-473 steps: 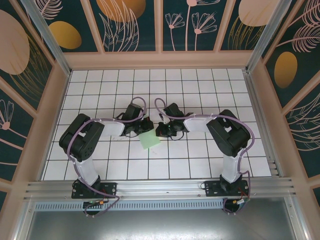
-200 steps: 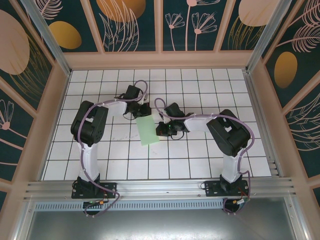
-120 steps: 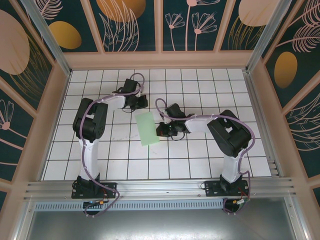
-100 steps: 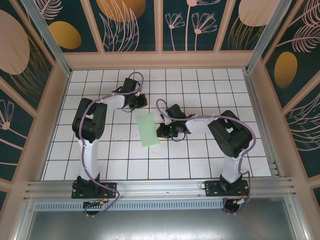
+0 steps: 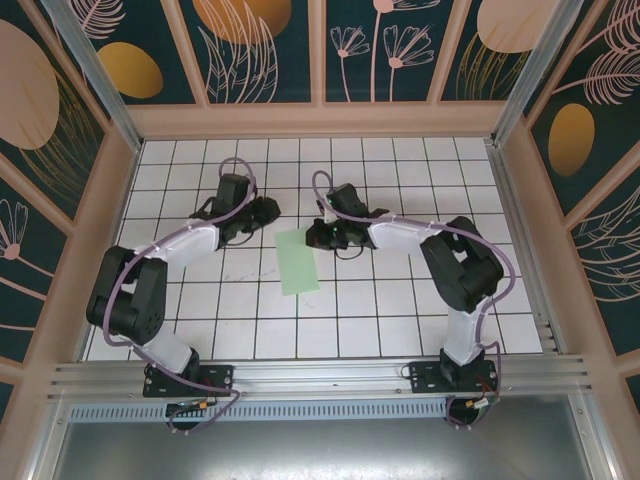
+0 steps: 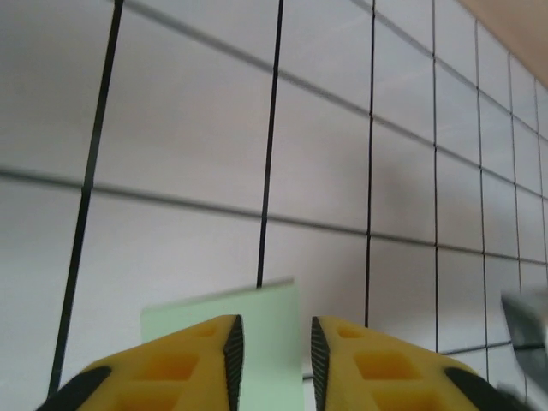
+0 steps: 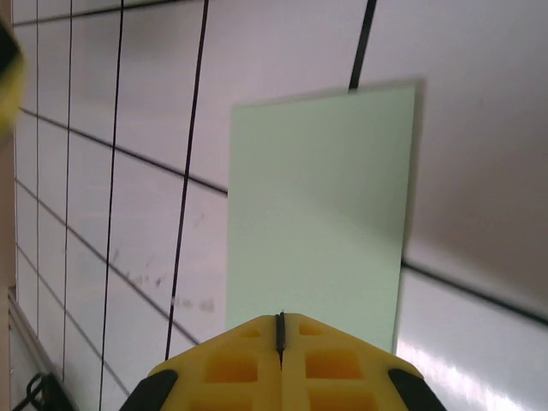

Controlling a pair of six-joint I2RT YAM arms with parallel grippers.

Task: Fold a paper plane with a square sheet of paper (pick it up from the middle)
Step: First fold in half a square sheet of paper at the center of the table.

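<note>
One paper sheet (image 5: 297, 262) flat; right gripper (image 5: 312, 237) at far-right corner, left gripper (image 5: 270, 208) apart.

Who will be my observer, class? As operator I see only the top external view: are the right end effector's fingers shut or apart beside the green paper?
Observer: In the right wrist view the right end effector is shut, its fingers pressed together with nothing seen between them.
Operator: And the left one?
Observer: In the left wrist view the left end effector is open, with a clear gap between its yellow fingers.
Operator: Any crease across the sheet?
Observer: The right wrist view shows the green paper lying flat on the tiles, its visible face smooth with no crease line.
</note>
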